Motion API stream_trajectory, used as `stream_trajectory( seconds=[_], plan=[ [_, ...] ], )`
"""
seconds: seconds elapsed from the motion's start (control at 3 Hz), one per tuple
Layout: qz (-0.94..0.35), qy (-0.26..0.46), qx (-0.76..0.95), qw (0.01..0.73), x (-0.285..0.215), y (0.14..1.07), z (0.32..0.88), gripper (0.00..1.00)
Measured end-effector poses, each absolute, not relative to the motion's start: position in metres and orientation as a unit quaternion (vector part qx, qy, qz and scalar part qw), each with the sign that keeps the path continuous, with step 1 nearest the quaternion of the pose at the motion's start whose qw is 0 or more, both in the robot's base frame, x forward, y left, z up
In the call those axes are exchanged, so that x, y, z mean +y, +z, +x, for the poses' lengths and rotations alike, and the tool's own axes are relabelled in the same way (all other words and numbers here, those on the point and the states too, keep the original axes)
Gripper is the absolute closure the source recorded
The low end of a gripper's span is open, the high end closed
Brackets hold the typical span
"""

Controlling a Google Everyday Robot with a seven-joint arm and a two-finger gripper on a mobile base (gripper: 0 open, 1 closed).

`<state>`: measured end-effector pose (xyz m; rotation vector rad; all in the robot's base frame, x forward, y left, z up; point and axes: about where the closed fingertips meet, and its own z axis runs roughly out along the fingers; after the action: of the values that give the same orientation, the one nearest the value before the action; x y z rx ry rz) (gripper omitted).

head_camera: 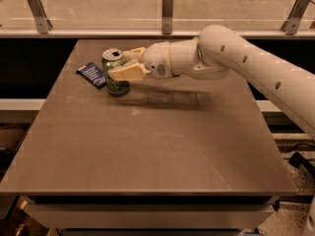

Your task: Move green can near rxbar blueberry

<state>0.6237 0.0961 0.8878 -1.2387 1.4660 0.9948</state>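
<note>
The green can (114, 73) stands upright at the far left of the brown table (147, 146), its silver top showing. My gripper (122, 64) reaches in from the right and is shut on the can, one pale finger (129, 72) across its front and the other behind it. The rxbar blueberry (92, 74), a flat dark blue wrapper, lies on the table just left of the can, no gap showing between them.
A glass barrier with metal posts (168, 11) runs along the table's far side. My white arm (256, 68) spans the back right of the table. The table's left edge lies close beyond the bar.
</note>
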Motion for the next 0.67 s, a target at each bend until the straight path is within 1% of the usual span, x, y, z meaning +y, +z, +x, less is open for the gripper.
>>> stream_trajectory(
  seconds=[0.33,0.67],
  plan=[
    [-0.508,0.395,0.603,0.471,0.0904,0.8856,0.6218,1.00],
    [-0.510,0.397,0.601,0.470,0.0932,0.8857,0.6209,0.82]
  ],
)
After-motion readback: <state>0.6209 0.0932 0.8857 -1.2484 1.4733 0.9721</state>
